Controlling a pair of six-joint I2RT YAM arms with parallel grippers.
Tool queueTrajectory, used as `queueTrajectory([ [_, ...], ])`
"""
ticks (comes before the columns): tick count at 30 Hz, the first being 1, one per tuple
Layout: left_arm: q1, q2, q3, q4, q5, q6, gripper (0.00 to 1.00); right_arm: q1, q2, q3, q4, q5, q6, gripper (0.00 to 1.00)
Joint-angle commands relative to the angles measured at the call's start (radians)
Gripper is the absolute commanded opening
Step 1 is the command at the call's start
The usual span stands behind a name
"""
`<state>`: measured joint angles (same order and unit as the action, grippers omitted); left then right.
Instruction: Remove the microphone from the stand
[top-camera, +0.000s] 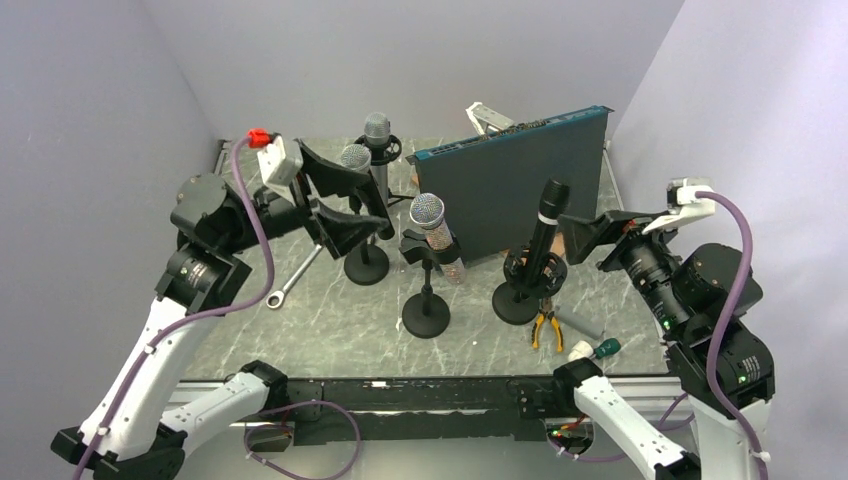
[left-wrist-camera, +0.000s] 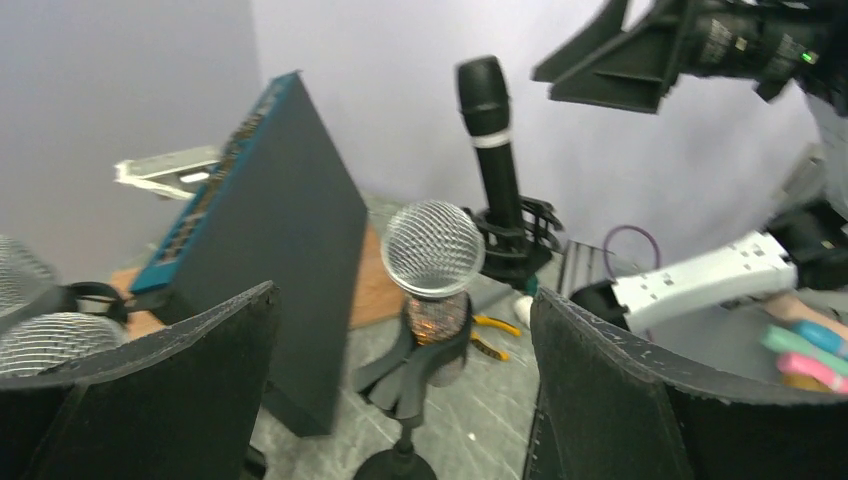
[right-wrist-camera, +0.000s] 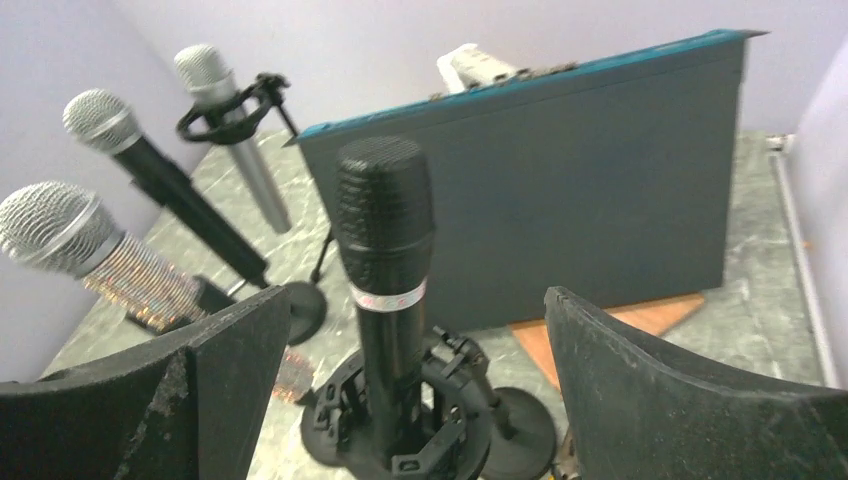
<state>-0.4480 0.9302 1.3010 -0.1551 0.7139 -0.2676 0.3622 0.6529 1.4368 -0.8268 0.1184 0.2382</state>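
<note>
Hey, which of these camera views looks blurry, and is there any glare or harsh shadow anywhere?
Left wrist view: soft overall, the blue panel smeared; the mesh-head microphone reads clearest. Right wrist view: fairly crisp on the black microphone, with wide-angle bending at the edges. Top view: sharp, evenly lit, soft shadows, no strong glare.

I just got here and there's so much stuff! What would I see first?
A sparkly microphone with a silver head stands in the middle of the table, with three more microphones around it. Behind them stands a big dark board with a blue edge. The left end effector and right end effector hang wide open on either side.
</note>
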Motion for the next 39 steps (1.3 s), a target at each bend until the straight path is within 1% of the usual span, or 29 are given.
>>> queueTrajectory([
  [1,-0.070,-0.025,-0.071,0.086,0.012,0.018,0.97,0.003,-0.002,-0.010,-0.025,-0.153,0.028,1.00],
  [4,-0.101,-0.027,-0.091,0.072,-0.024,0.035,0.96,0.003,0.015,-0.022,-0.038,-0.168,0.040,1.00],
  [9,-0.130,-0.053,-0.138,0.114,-0.070,0.028,0.97,0.003,0.028,-0.094,-0.003,-0.210,0.057,0.98],
  [12,-0.135,-0.072,-0.170,0.138,-0.123,0.017,0.96,0.003,0.021,-0.153,0.047,-0.214,0.061,0.91],
  [15,-0.136,-0.079,-0.183,0.134,-0.165,0.007,0.87,0.003,0.021,-0.194,0.081,-0.189,0.066,0.85],
  [17,-0.136,-0.073,-0.172,0.110,-0.179,0.007,0.85,0.003,0.025,-0.214,0.098,-0.188,0.062,0.82],
  [19,-0.135,-0.067,-0.165,0.088,-0.186,0.010,0.87,0.002,0.027,-0.232,0.119,-0.203,0.056,0.76],
  [22,-0.136,-0.067,-0.159,0.062,-0.197,0.018,0.99,0.003,0.023,-0.251,0.146,-0.225,0.043,0.68],
  [26,-0.137,-0.077,-0.161,0.058,-0.219,0.021,0.99,0.002,0.009,-0.286,0.193,-0.259,0.041,0.58],
  [29,-0.135,-0.078,-0.145,0.040,-0.258,0.004,0.99,0.002,0.007,-0.309,0.218,-0.281,0.045,0.54],
  [31,-0.136,-0.076,-0.128,0.021,-0.285,-0.016,1.00,0.003,0.008,-0.315,0.230,-0.286,0.043,0.50],
  [34,-0.136,-0.079,-0.112,0.015,-0.290,-0.019,1.00,0.003,0.008,-0.313,0.247,-0.288,0.035,0.41],
  [37,-0.135,-0.089,-0.130,0.056,-0.289,-0.033,0.99,0.003,0.014,-0.294,0.263,-0.289,0.030,0.30],
  [39,-0.136,-0.090,-0.139,0.078,-0.287,-0.047,1.00,0.003,0.018,-0.277,0.275,-0.295,0.027,0.25],
])
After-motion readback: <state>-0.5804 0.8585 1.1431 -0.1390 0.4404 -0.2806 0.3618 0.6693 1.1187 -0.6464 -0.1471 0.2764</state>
